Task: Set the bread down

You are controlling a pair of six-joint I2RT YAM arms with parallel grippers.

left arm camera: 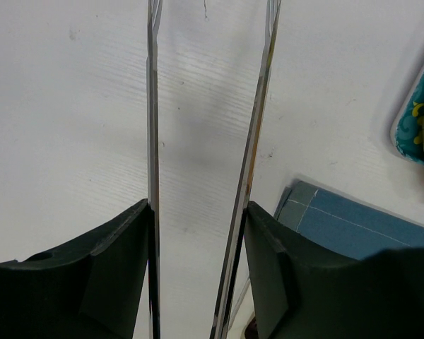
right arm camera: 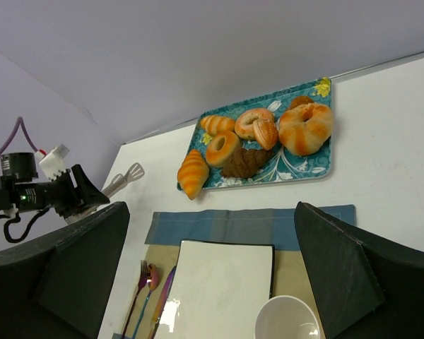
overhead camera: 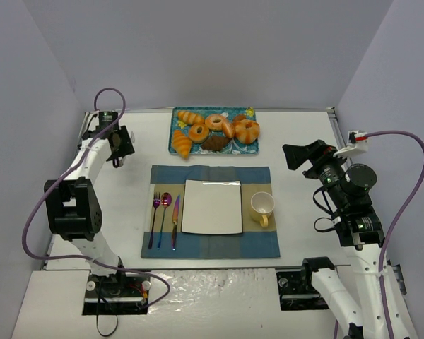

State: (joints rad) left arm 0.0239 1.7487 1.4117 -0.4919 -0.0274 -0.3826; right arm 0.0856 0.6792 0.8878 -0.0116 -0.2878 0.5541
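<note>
The left gripper (left arm camera: 198,212) is clamping a pair of metal tongs (left arm camera: 152,176). Its two dark fingers (left arm camera: 120,268) are pressing on the outer faces of the two blades at a narrow spread. The blades are running forward roughly side by side with a clear gap between them, and only white table (left arm camera: 71,106) is showing in that gap. Their tips are running out of the top of the left wrist view. In the right wrist view the tong end is hanging over bare table to the left of the tray, apart from it.

The right gripper (right arm camera: 210,212) is standing wide open with nothing between its fingers, hovering on the right side of the table and facing the tray.

The bread (overhead camera: 182,143), a golden-orange ridged croissant tapering to a point, is lying at the near left corner of the teal patterned tray (overhead camera: 230,150), partly hanging over its edge. Beside it on the tray are sitting glazed donuts (overhead camera: 198,133), a dark chocolate croissant (overhead camera: 214,143) and a second golden croissant (overhead camera: 191,117).

In front of the tray a blue and tan placemat (overhead camera: 254,244) is carrying a white square plate (overhead camera: 212,206), a yellow mug (overhead camera: 262,207) just right of the plate, and a fork (overhead camera: 155,219), spoon (overhead camera: 164,212) and knife (overhead camera: 175,220) to its left. The placemat corner is lying between the tongs and the plate.
</note>
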